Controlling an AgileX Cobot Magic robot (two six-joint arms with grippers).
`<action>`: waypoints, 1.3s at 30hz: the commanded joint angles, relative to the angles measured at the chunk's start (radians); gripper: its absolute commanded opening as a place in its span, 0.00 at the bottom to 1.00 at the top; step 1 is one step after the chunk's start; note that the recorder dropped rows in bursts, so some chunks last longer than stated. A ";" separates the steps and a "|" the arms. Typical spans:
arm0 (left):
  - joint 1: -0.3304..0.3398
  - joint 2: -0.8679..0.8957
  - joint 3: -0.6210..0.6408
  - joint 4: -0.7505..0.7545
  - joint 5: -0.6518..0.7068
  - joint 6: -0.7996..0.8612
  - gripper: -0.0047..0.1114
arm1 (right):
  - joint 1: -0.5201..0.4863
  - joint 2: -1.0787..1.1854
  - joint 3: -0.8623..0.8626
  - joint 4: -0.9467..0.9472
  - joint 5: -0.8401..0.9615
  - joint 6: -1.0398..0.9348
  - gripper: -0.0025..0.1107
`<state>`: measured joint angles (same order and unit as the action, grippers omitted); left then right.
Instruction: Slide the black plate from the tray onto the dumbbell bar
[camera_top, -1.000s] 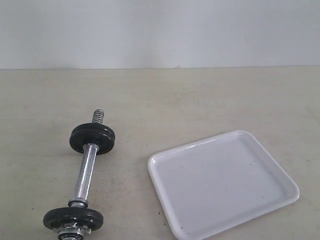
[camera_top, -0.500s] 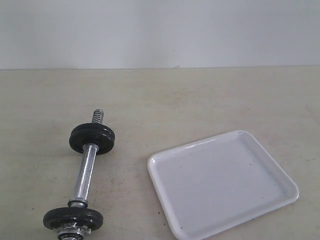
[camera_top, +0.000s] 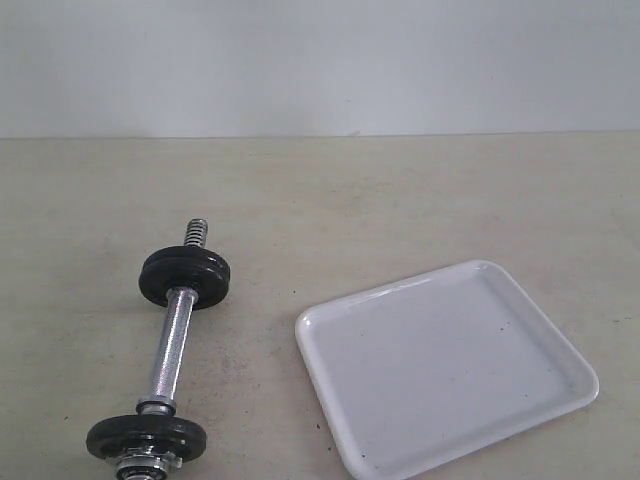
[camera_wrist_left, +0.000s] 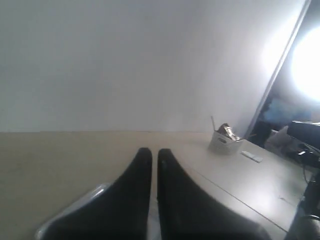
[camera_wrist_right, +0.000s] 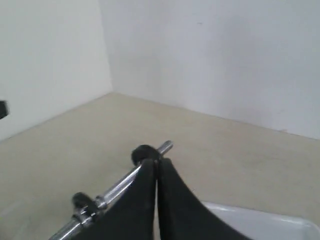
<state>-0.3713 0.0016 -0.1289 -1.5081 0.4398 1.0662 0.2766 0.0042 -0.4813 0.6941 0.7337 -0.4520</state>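
The dumbbell bar (camera_top: 170, 345) lies on the beige table at the left, chrome middle bare, with a black disc near its far threaded end (camera_top: 185, 278) and another at its near end (camera_top: 146, 437). The white tray (camera_top: 450, 360) sits to its right and holds nothing. No loose black plate shows anywhere. Neither gripper appears in the exterior view. My left gripper (camera_wrist_left: 154, 152) is shut and holds nothing, with a tray edge (camera_wrist_left: 70, 210) beside it. My right gripper (camera_wrist_right: 156, 162) is shut and holds nothing; the bar (camera_wrist_right: 120, 184) and tray (camera_wrist_right: 260, 220) lie beyond it.
A white wall closes off the back of the table. In the left wrist view a small white container (camera_wrist_left: 223, 141) and a flat white item (camera_wrist_left: 251, 156) sit on a far table surface, with dark equipment (camera_wrist_left: 307, 145) at the edge.
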 joint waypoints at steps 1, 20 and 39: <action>0.002 -0.002 0.062 -0.023 -0.121 0.020 0.08 | -0.008 -0.004 0.185 0.005 -0.284 -0.068 0.02; 0.002 -0.002 0.129 0.010 -0.156 0.132 0.08 | -0.008 -0.004 0.481 0.011 -0.640 -0.047 0.02; 0.145 -0.002 0.129 0.016 -0.156 0.142 0.08 | -0.008 -0.004 0.481 0.011 -0.640 -0.045 0.02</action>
<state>-0.2649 0.0016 -0.0042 -1.5024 0.2765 1.1948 0.2706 0.0046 -0.0051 0.7075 0.0983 -0.4957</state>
